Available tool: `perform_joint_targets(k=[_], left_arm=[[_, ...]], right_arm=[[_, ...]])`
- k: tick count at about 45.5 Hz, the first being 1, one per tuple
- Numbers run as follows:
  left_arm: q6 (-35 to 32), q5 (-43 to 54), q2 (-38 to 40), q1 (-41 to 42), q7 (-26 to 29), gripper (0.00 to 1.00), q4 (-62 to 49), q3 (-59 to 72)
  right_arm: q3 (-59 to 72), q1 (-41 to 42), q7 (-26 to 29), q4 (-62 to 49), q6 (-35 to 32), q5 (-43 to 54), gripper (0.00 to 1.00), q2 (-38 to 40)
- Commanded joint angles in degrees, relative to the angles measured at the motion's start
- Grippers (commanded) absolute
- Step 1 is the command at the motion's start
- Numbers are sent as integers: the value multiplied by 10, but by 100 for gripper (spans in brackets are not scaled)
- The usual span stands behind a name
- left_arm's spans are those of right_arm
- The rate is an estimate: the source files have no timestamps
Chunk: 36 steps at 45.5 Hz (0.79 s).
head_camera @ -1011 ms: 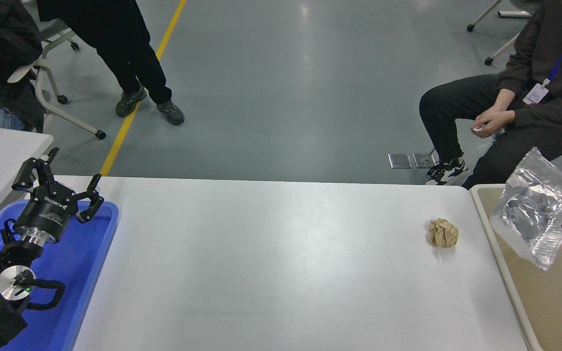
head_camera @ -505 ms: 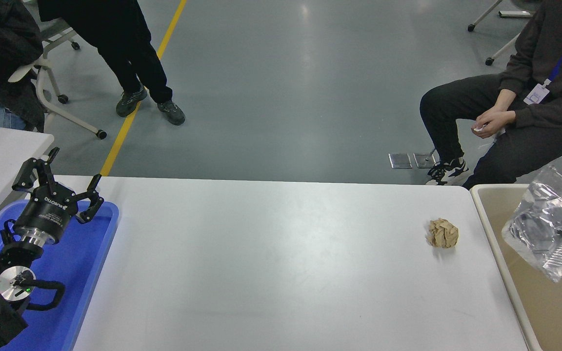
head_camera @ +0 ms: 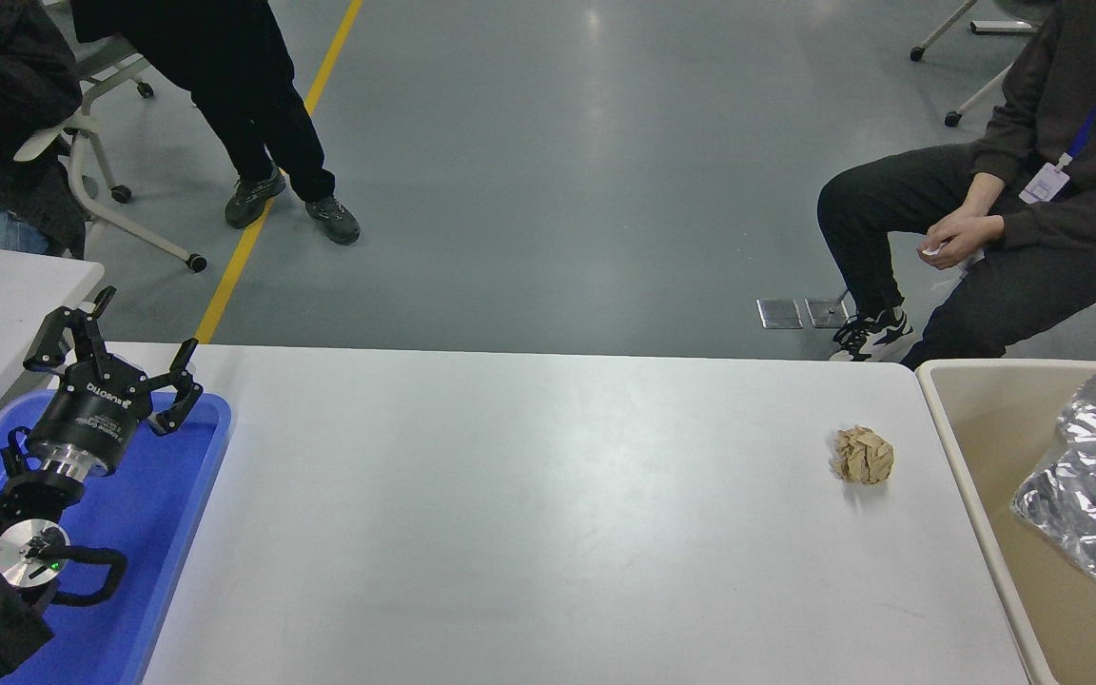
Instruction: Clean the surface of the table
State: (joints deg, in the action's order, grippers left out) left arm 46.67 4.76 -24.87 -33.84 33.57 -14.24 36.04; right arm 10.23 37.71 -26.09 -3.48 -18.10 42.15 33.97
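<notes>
While most of the white table surface [head_camera: 529,514] is bare, it's stretched out wide to the right of the left gripper's [head_camera: 115,357] spread fingers [head_camera: 185,385], running from just beside them all the way across to the far right of the view. The gripper is parked at the lower left with its fingers splayed well apart, nothing held between them, hanging over the far end of a blue tray [head_camera: 182,504] that sits at the tabletop's left edge. So the surface starts right next to those fingertips and carries on away from them.

One crumpled wad of brown paper [head_camera: 863,455] is left lying on the tabletop, well apart from the fingers, over near the right edge. Just past it, butted up beside the table's right end, a beige bin [head_camera: 971,428] can be seen, and a crinkled silvery plastic bag [head_camera: 1090,499] is held over it by the right gripper, as far from the left fingers as anything in the shot.

The right gripper isn't seen anywhere, but its fingers are holding the bag.

Beyond the table's far side, a person is seated at the upper right with hands [head_camera: 957,238] clasped in the lap, and a second person's legs [head_camera: 267,124] are seen standing at the upper left near a yellow floor line [head_camera: 272,181].
</notes>
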Motion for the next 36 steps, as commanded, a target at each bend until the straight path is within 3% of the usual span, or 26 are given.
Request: perform_joint_targets(k=[1, 21, 36], left_arm=[[0, 0, 0, 0, 0, 100, 0, 0], [0, 0, 0, 0, 0, 100, 0, 0], [0, 1, 0, 0, 0, 100, 0, 0]], right_arm=[[16, -19, 53, -19, 54, -57, 0, -32], [15, -21, 127, -18, 136, -88, 0, -74], [15, -21, 130, -18, 140, -88, 0, -86]])
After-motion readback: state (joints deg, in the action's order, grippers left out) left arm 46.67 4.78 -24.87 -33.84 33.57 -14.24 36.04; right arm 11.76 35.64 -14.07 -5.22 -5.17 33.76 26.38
